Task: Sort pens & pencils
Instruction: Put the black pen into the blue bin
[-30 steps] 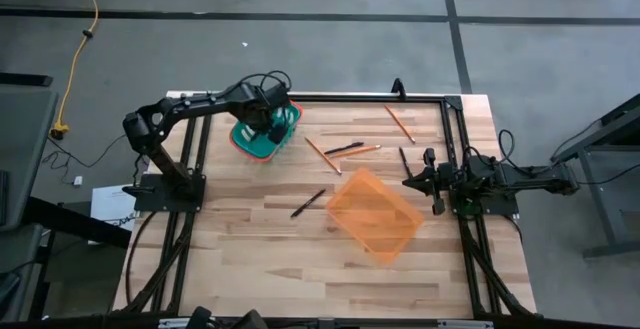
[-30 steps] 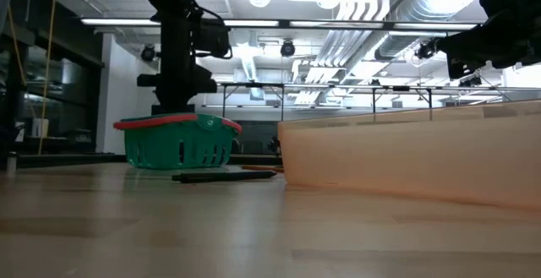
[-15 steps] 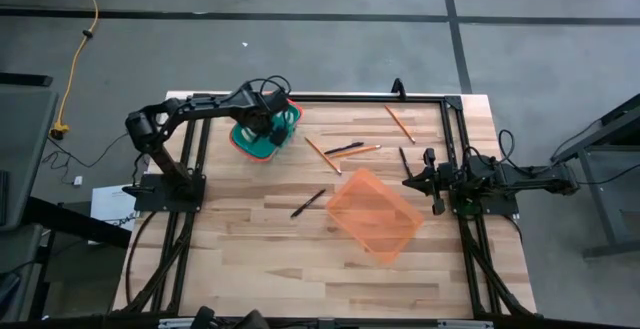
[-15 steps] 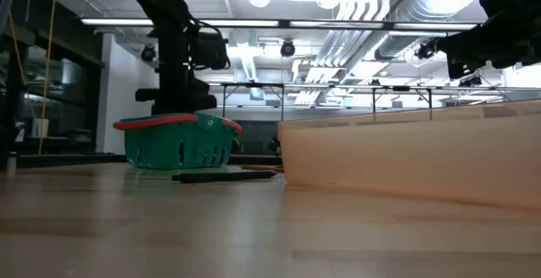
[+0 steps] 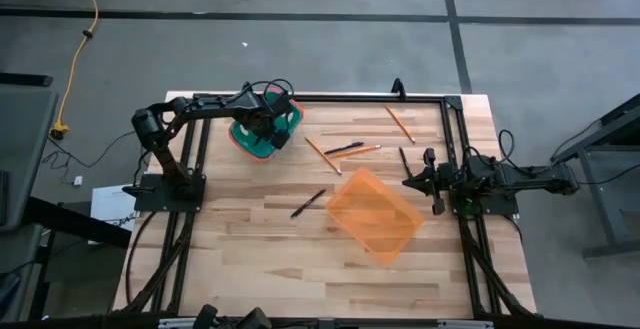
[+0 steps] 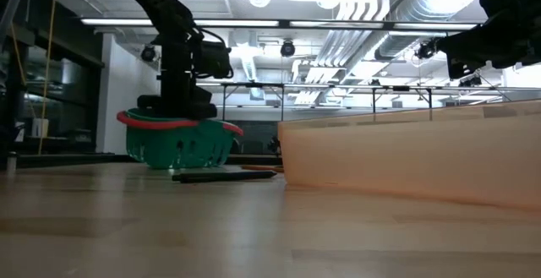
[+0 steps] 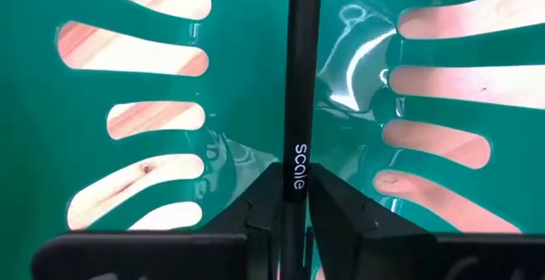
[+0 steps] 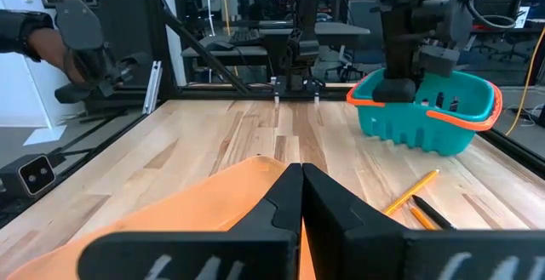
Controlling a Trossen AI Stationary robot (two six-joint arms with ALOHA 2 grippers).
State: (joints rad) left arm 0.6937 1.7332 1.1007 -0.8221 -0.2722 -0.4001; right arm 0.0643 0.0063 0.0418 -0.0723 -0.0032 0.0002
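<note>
From above, the left pincer (image 5: 272, 129) reaches down into the green slotted plastic basket with a red rim (image 5: 248, 141) at the far left of the pale wooden worktop (image 5: 250, 239). The right pincer (image 5: 428, 179) hangs at the worktop's right side, just beside the translucent orange rectangular bin (image 5: 375, 214). A thin black pen (image 5: 308, 203) lies alone near the middle; another black pen (image 5: 344, 149) lies among two orange-yellow wooden pencils (image 5: 322, 155), and a third pencil (image 5: 400, 123) and a dark pen (image 5: 405, 161) lie farther right.

At worktop height, the green basket (image 6: 180, 139) sits tilted, its rim lower on the right, with the left arm down in it. The lone pen (image 6: 224, 176) lies in front, just short of the orange bin (image 6: 406, 155).

The left wrist camera shows the left pincer (image 7: 294, 208) clamped on a slim black pen printed "scale" (image 7: 301, 101), whose far end lies against the green slotted basket floor (image 7: 51, 127).

The right wrist camera shows the right pincer (image 8: 301, 182) with fingers pressed together, empty, above the orange bin (image 8: 204, 203).
</note>
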